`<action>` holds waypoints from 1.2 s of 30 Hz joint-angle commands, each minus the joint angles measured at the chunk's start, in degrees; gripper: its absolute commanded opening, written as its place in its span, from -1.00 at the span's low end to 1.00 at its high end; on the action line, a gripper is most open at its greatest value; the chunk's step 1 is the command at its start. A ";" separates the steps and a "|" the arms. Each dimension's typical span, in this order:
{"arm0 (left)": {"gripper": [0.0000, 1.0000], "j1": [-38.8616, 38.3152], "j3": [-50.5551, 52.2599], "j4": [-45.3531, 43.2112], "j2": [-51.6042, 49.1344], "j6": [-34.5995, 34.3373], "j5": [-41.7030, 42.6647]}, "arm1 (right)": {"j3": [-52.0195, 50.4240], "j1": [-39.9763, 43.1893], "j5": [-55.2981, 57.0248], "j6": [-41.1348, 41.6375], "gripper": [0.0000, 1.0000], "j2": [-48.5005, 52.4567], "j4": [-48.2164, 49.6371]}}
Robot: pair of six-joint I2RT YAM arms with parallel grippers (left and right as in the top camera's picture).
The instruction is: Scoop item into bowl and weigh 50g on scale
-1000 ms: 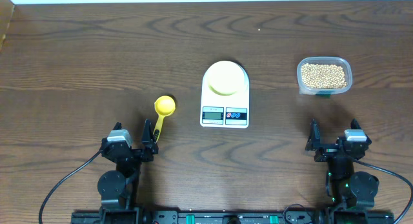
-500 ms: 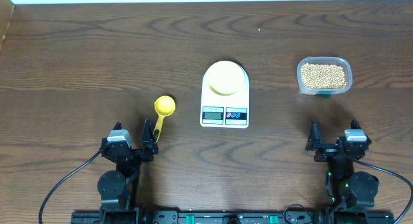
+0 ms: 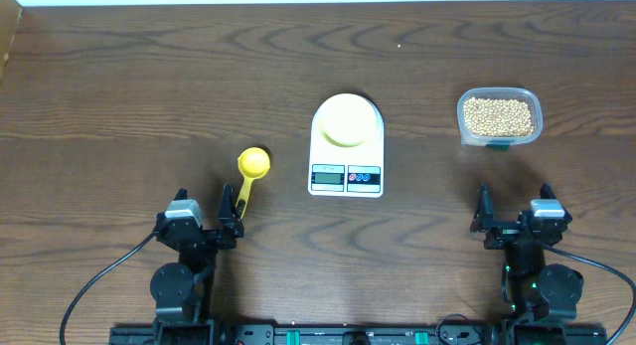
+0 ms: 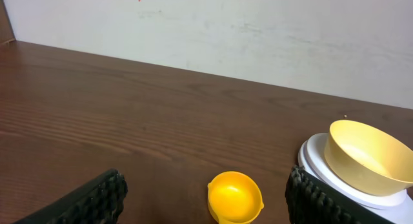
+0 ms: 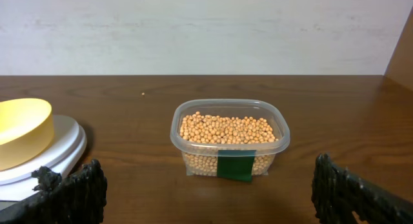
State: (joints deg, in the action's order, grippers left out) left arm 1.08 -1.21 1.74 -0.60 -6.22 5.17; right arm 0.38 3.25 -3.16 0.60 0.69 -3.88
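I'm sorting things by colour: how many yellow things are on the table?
2. The pale yellow bowl sits on the white scale at the centre. The bright yellow scoop lies flat on the table to the left of the scale. Nothing seems hidden.

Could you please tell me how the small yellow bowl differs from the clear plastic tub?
The bowl is round and opaque pale yellow; the tub is rounded-rectangular and clear, with a green label. The bowl is empty; the tub is nearly full of tan beans. The bowl sits on the white scale; the tub rests directly on the table. Both are upright and open-topped.
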 commanded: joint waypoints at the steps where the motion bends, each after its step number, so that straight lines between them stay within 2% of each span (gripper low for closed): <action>1: 0.62 0.35 0.98 2.05 0.31 -0.31 0.13 | -0.07 -0.35 0.20 -0.68 0.98 0.02 -0.22; 31: 0.62 0.35 0.98 1.86 0.31 -0.39 1.88 | -0.07 -0.35 0.22 -0.68 0.99 0.02 -0.24; 36: 0.61 0.35 0.96 1.84 0.31 -2.25 2.58 | -0.07 -0.35 0.20 -0.68 0.99 0.02 -0.24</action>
State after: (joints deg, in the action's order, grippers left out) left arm 1.08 -1.21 1.67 -0.60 -7.09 5.65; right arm 0.38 3.25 -3.16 0.58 0.69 -3.88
